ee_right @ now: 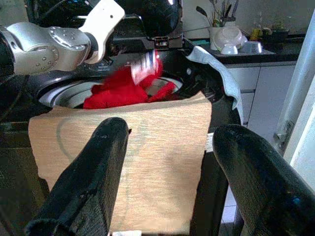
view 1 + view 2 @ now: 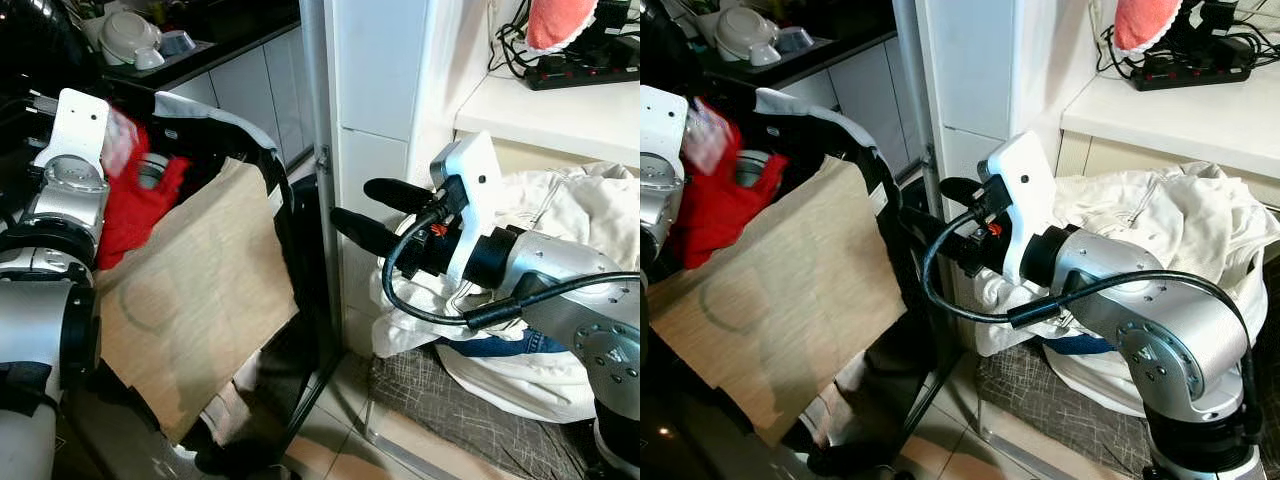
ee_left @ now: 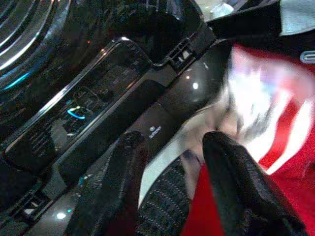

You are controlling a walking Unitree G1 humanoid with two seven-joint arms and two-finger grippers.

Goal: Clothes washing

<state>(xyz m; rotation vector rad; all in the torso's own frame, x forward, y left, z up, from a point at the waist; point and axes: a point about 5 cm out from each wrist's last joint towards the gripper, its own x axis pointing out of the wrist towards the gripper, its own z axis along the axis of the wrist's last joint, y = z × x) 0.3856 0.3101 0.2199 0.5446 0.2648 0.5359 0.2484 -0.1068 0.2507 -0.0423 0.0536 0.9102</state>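
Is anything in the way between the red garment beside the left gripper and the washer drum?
Nothing visible blocks it. The left gripper has just let go of the red garment right over the open washer drum, part of it already inside. The tan cardboard hangs over the front rim, beside the opening rather than across it.

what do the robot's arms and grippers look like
Both arms are silver metal cylinders with black joint rings. The right arm ends in a white angled wrist plate, and a black cable loops under it, with a small red-orange connector beside it. The right gripper has two long, rounded black fingers. The left gripper has the same black fingers, with a ribbed pad, behind a white plate.
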